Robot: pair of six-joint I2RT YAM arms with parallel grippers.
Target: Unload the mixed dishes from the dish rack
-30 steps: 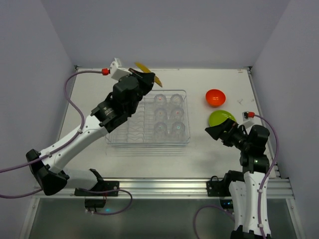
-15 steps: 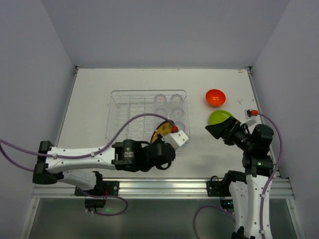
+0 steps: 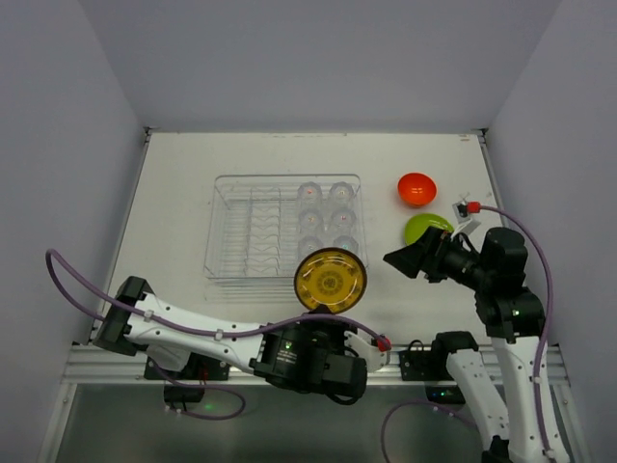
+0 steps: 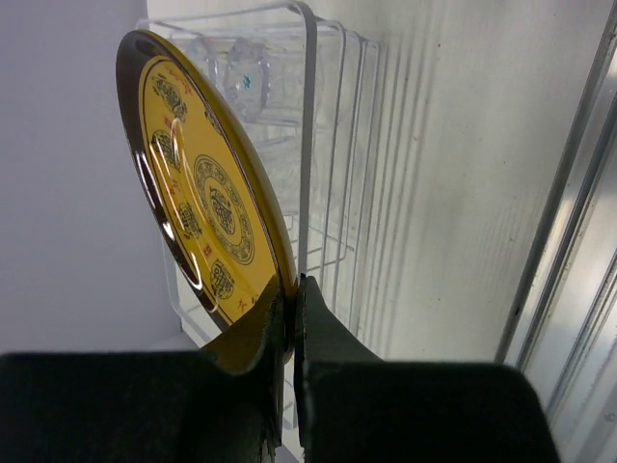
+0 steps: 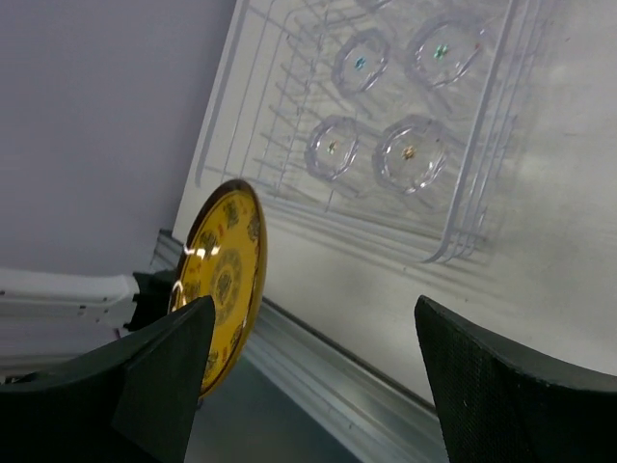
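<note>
Care with the rim pinch matters now: your left jaws clamp the yellow-patterned plate point(image 3: 330, 280) face up, aloft by the dish rack point(image 3: 253, 231)'s near corner, right jaws spread nearby, so hold it still for them to take.

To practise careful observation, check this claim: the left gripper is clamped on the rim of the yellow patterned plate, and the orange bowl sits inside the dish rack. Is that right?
Not quite. The left gripper is clamped on the rim of the yellow patterned plate, but the orange bowl sits on the table, to the right of the dish rack, not inside it. The top external view shows this.
</note>
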